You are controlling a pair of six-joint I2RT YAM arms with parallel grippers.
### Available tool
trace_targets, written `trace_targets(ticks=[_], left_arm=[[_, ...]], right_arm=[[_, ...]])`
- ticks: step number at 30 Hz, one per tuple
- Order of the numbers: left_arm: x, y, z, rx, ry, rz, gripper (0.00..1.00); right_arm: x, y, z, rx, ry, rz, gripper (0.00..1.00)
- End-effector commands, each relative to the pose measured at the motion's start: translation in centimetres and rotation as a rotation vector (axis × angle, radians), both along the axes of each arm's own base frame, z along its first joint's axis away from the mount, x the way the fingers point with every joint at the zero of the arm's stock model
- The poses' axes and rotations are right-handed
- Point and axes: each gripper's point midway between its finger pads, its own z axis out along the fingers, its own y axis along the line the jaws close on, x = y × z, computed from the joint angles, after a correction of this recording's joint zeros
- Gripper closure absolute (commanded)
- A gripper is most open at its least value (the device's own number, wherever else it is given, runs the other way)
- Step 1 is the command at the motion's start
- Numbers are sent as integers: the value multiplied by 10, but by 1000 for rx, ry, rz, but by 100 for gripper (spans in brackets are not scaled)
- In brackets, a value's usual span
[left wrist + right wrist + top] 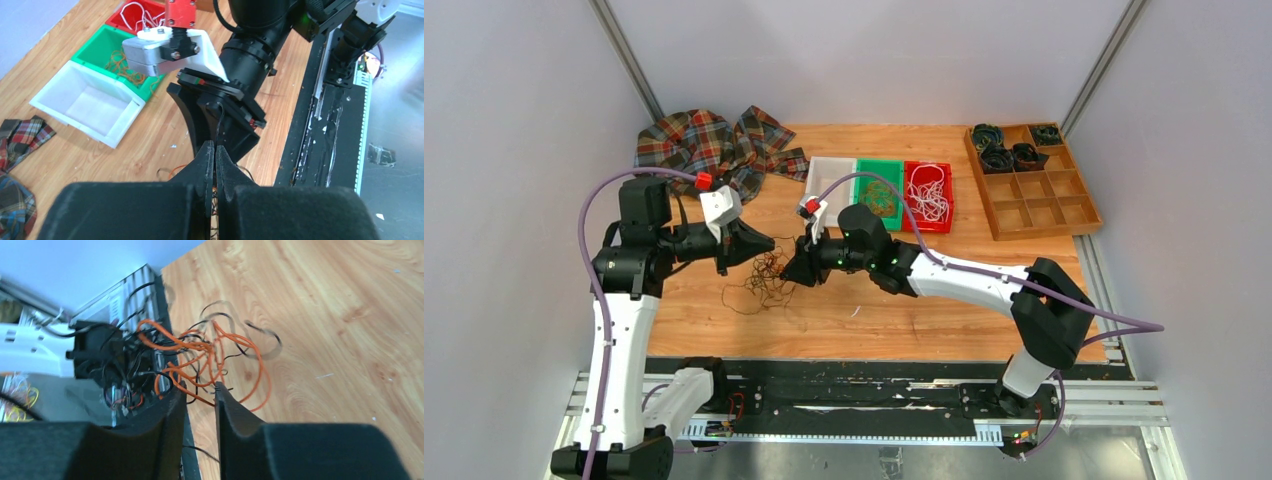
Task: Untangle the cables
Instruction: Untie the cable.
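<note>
Our left jaws are pinched shut on a black strand of the cables [764,277], which lie tangled over the bench [874,312] between the arms. Our right jaws stand narrowly apart and hold nothing. If they catch several strands, pulling could tighten the knot.

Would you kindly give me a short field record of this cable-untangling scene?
Tangle: black and orange cables, between both grippers
Left gripper: shut on a black cable
Right gripper: jaws apart at the tangle
White tray: empty
Green tray: copper-orange cables
Red tray: white cables
</note>
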Motion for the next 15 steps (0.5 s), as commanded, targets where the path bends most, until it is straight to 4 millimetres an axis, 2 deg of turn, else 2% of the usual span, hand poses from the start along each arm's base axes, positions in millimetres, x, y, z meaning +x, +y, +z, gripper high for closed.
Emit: trace_targets(ticks=[1,3,6,10,12,15], left_arm=[[-17,-9,22,-56,-22,-60,99],[-21,-11,24,-73,-15,-78,98],[-24,-13,26,-93,-2,-102,98],[-24,-13,25,-89,-10,-103,98],[-25,-13,21,-87,-7,-102,98],[-24,-11,15,-71,1,-77,99]], right_arm=[[20,1,22,64,-59,-145,75],[15,5,35,84,-79,-98,78],[21,4,44,50,-89,-121,92],[43,-17,30,8,-86,-252,99],[54,-31,25,-4,-83,-307,99],[67,-47,33,31,-87,-374,99]])
